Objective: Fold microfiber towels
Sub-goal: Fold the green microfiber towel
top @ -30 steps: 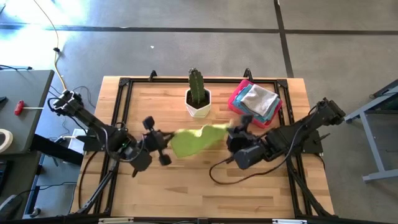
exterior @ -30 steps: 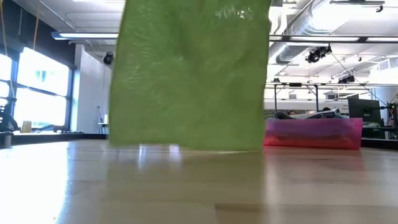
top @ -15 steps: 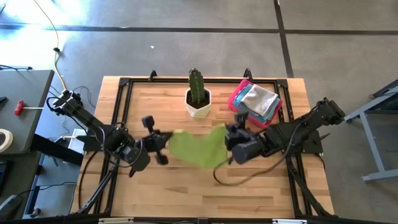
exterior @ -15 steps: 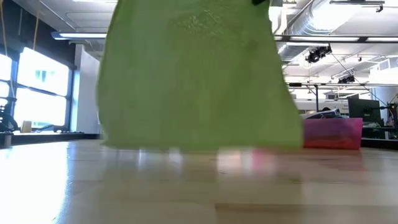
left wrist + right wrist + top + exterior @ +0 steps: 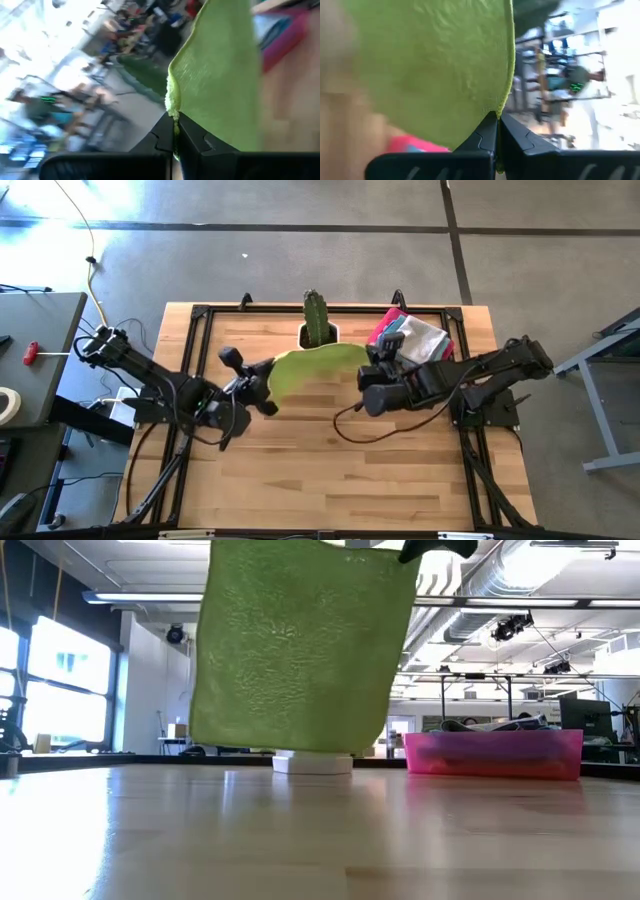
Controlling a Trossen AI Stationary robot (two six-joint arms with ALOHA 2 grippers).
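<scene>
Both grippers were clamped on one lime green towel [image 5: 312,367], each pinching an upper corner with its fingers pressed together: the left gripper [image 5: 262,375] at one end, the right gripper [image 5: 368,376] at the other. Each wrist view showed the two dark fingers closed flat on the cloth's hem, the left gripper [image 5: 174,136] and the right gripper [image 5: 497,131] alike. Held up between them, the towel [image 5: 300,645] hung as a sheet above the table [image 5: 300,470], its lower edge clear of the wood in the low view.

Nearest the low camera the table [image 5: 300,840] was pale wooden boards with a glossy finish that caught the light from the windows [image 5: 60,690]. A dark cable [image 5: 350,435] looped over the boards under the right arm. A black frame [image 5: 200,315] ran along the table's edges.

Behind the hanging cloth stood a cactus [image 5: 316,318] in a white pot [image 5: 312,762], the pot partly hidden by the towel from above. Next to it, toward the right arm's far corner, a pink tray [image 5: 382,330] held a stack of folded cloths, a grey one [image 5: 420,338] on top.

Beyond the table lay a grey concrete floor [image 5: 300,250] with a yellow cable [image 5: 92,275] running over it. The low view looked into a large hall with exposed ducts [image 5: 520,580] along the ceiling.
</scene>
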